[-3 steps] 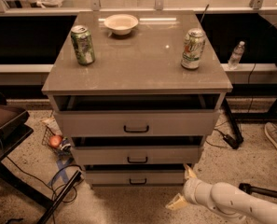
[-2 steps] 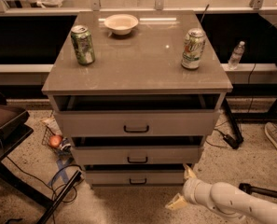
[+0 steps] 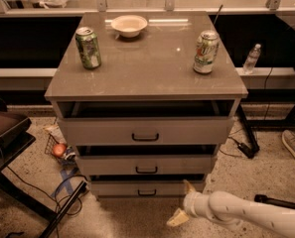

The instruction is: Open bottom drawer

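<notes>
The grey-beige cabinet (image 3: 147,78) has three drawers, each pulled out a little. The bottom drawer (image 3: 147,188) is the lowest, with a slim front and a small black bar handle (image 3: 147,193). My gripper (image 3: 183,201) is low at the cabinet's lower right, in front of and just below the right end of the bottom drawer's front, on a white arm (image 3: 246,214) coming from the right. Its two pale fingers are spread apart, one (image 3: 189,186) near the drawer's right corner and one (image 3: 177,218) lower down. It holds nothing.
On the cabinet top stand two green cans (image 3: 88,47) (image 3: 206,51) and a white bowl (image 3: 129,26). A dark stand (image 3: 8,133) and cables (image 3: 62,192) lie at the left. A wire basket with a red item (image 3: 59,149) sits on the floor. A bottle (image 3: 251,58) and a shoe (image 3: 293,145) are at the right.
</notes>
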You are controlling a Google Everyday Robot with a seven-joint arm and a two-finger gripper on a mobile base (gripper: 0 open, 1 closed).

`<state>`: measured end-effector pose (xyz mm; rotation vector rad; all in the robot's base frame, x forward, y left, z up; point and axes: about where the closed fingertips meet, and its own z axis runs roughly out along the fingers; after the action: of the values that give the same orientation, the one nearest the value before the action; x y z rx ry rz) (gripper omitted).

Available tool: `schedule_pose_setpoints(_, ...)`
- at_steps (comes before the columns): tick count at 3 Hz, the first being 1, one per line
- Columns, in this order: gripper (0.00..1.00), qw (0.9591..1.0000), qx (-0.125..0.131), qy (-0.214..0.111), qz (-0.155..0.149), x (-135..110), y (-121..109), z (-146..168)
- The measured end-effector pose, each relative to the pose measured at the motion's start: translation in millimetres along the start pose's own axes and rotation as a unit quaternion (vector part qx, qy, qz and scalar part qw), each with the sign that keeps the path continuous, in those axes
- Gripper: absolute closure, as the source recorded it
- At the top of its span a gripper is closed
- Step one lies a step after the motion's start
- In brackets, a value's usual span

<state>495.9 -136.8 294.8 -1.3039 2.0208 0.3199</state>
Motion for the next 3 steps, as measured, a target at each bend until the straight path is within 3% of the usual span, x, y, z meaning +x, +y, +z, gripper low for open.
schedule_pose_setpoints(2,0.00,0.9988,-0.045,-0.004,0.020,15,-9,72)
schedule_pose_setpoints(3,0.00,0.9987,-0.048,0.010,0.016,14,-27,93)
